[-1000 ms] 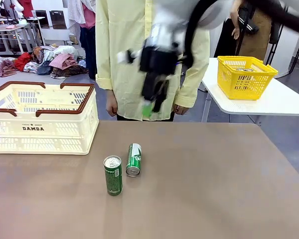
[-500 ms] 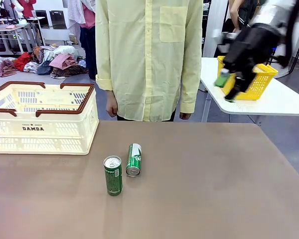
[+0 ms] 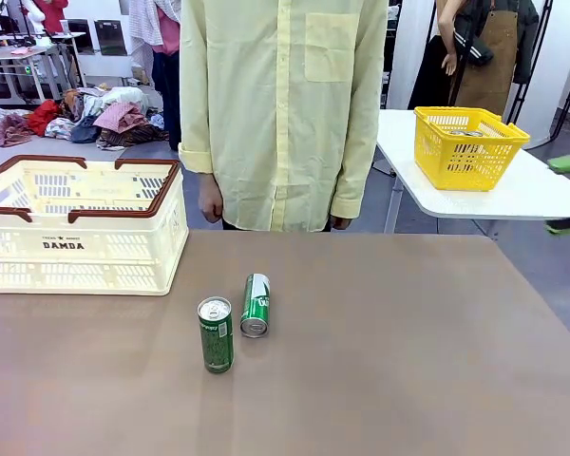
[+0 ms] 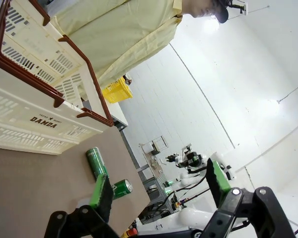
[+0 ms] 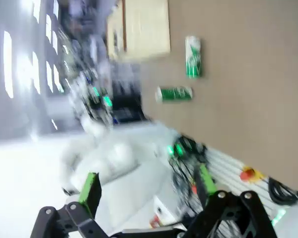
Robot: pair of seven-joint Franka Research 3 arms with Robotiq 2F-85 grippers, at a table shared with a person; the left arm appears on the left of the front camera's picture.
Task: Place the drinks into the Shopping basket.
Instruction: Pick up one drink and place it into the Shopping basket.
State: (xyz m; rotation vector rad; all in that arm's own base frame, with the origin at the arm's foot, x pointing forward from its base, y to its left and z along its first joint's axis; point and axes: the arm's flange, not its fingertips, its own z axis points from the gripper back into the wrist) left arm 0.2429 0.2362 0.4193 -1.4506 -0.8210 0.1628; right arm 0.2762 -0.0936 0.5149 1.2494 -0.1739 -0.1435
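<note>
Drinks: two green cans are recorded near the middle of the brown counter [image 3: 408, 361]. The upright can [image 3: 216, 334] is set nearer the camera. The lying can [image 3: 256, 304] is placed just beside it, silver top turned toward the camera.
Shopping basket [image 3: 81, 242]: set on the counter's left part, apart from both cans.
Left claw [image 4: 159, 186]: spread wide, nothing between the fingers.
Right claw [image 5: 148, 186]: likewise spread and empty, blurred.
Person [image 3: 280, 114]: stationed at the far edge.

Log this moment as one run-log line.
left pincer open | right pincer open | upright green can, lying green can: on table, outside Shopping basket
</note>
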